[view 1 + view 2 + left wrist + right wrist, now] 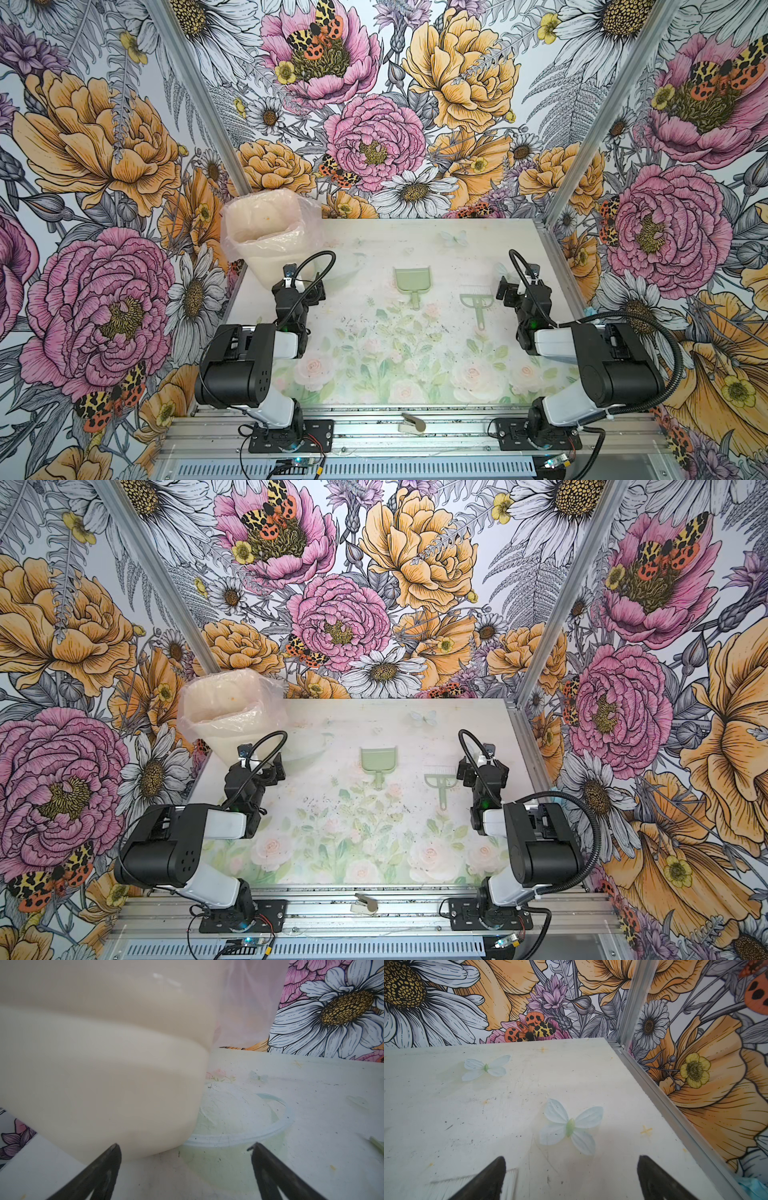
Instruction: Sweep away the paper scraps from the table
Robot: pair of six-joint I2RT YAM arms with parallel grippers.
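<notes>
No paper scraps show on the table (415, 374) in either top view. A pale green dustpan (412, 280) (378, 760) and a matching brush (478, 301) (441, 781) lie flat on it, side by side, held by nothing. My left gripper (309, 291) (185, 1147) stands open and empty close to the foot of a cream bin (270, 232) (93, 1064). To the right of the brush, my right gripper (509, 291) (571, 1159) is also open and empty. The brush's white bristles (452, 1186) show beside one of its fingers.
The plastic-lined bin (226, 712) fills the far left corner. Aluminium rails (675, 1105) and flowered walls close in the table. A light blue crumpled bit (751, 1186) lies beyond the right rail. A small beige clip-like item (411, 423) rests on the front frame.
</notes>
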